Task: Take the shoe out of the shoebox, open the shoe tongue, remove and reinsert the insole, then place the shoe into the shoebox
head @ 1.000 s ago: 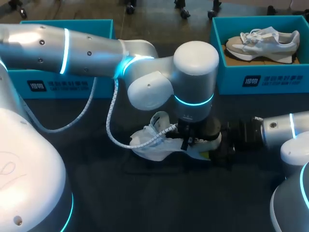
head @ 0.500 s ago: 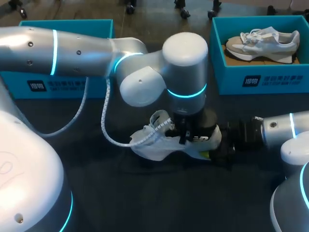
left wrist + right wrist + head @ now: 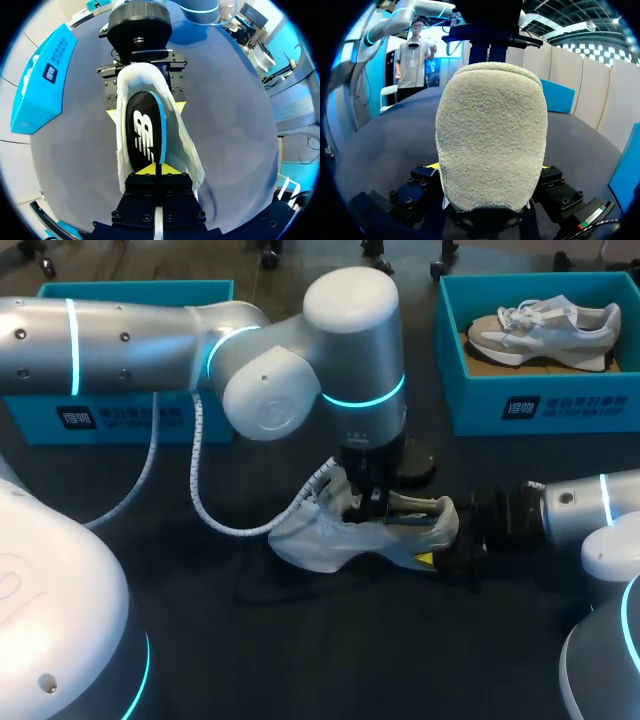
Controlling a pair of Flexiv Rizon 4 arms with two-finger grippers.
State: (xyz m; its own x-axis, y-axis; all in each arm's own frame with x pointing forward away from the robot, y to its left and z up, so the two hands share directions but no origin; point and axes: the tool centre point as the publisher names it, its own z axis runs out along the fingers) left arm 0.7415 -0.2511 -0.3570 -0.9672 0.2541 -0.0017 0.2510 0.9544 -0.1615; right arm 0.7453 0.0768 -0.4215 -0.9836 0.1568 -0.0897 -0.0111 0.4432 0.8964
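Holding the insole: the left gripper [image 3: 156,170] is closed on the near end of the black foam insole with a blue edge [image 3: 145,127], with a yellow tip pressed to each side of it.
Insole: it is seen inside the shoe's opening, running from the left fingers toward the heel; how far it is raised cannot be told.
Left arm [image 3: 130,340]: it is brought in from the left of the frame past the middle, and its wrist is pointed straight down over the shoe at the centre.
Shoe: the white mesh sneaker [image 3: 330,540] is stood on its sole on the dark table [image 3: 300,660] just below the centre of the frame, toe to the left and heel to the right, outside both boxes.
Right gripper [image 3: 490,167]: the pale fuzzy heel is clamped between its fingers, one on each side.
Right arm [image 3: 590,505]: it is laid in low from the right edge of the frame.
Boxes: a teal cardboard shoebox [image 3: 520,405] is set at the upper right, with a grey-and-white sneaker [image 3: 545,328] laid inside it; a second teal shoebox [image 3: 120,415] at the upper left is partly hidden behind the left arm.
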